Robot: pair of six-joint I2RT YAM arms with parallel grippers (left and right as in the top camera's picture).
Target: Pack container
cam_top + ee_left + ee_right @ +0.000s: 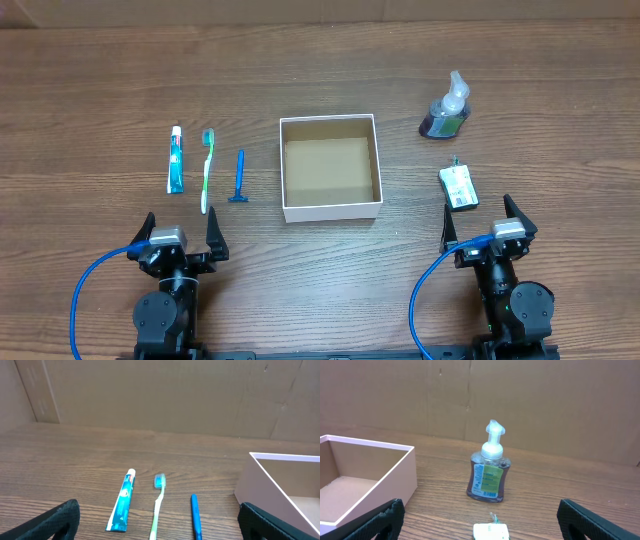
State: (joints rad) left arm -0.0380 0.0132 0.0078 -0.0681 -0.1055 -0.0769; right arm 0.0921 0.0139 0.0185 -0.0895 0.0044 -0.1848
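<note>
White-walled and brown-floored, the container [328,168] sits mid-table [100,80], with a toothpaste tube [175,160], toothbrush [208,170] and blue razor [239,177] lying to its left. A soap bottle [446,108] and small packet [459,187] are to its right. At the near edge, the left gripper [180,220] and right gripper [478,207] each have fingers spread wide, holding nothing.

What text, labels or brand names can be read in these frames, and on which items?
No text is legible anywhere.
Print on the toothpaste: too small and blurred to read.
Green and white label on the soap bottle: print blurred, unreadable.
Print on the packet: too small to read.
No markings show on the container.
</note>
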